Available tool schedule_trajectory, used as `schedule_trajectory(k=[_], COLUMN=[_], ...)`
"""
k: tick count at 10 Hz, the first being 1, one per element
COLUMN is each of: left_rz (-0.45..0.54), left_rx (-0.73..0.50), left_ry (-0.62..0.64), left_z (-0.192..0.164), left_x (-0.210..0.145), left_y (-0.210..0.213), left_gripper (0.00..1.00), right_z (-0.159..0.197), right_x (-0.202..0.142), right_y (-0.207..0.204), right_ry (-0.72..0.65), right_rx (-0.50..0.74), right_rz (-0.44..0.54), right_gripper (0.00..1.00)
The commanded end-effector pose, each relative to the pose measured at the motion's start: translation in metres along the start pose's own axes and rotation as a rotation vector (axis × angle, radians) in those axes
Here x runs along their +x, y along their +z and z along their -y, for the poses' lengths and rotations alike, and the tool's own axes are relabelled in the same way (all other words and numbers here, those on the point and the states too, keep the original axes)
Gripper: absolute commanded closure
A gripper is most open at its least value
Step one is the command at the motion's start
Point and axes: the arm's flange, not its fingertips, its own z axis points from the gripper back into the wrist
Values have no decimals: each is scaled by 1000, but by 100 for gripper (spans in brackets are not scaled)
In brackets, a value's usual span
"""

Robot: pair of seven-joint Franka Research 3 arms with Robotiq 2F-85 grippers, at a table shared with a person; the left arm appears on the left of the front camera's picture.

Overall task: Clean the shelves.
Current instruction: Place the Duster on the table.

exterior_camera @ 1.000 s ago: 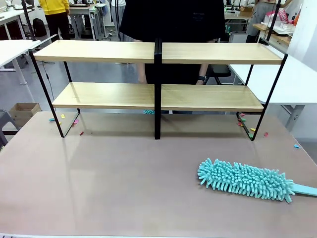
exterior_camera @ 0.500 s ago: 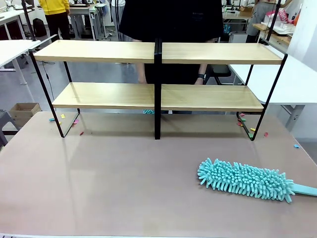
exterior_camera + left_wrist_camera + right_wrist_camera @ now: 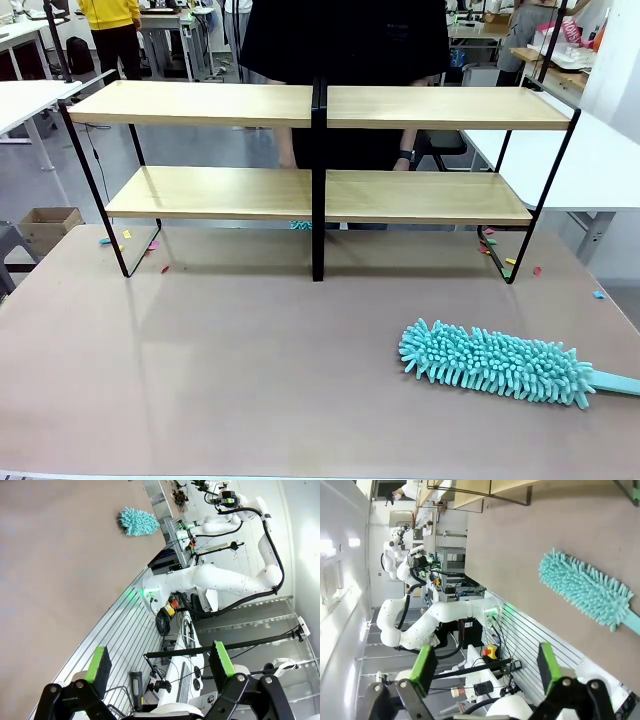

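Apparently both boards of the shelves (image 3: 318, 108) held nothing; I saw my left tool (image 3: 159, 667) and right tool (image 3: 486, 666) spread, empty.

The shelves (image 3: 210, 104) show long boards of pale wood with a smooth, matt face, carried on a thin black metal frame. The bench (image 3: 250, 370) has a smooth beige top with a soft sheen. Ahead of the right end effector (image 3: 485, 667) lies a teal duster (image 3: 585, 591), shaggy chenille cloth, soft and fuzzy. Both end effectors, left (image 3: 160, 666) too, are matt black with bright green pads (image 3: 100, 664).
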Motion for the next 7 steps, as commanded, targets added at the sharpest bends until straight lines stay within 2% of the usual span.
schedule_trajectory(k=[1,7], left_rz=[13,13], left_rx=[-19,-19], left_ry=[-24,-24], left_z=[1,1], left_x=[1,1], left_y=[0,0], left_gripper=[0,0], right_z=[1,1], right_x=[2,2], right_y=[5,5], right_ry=[17,17], right_rx=[4,4], right_rz=[6,6], right_gripper=[0,0])
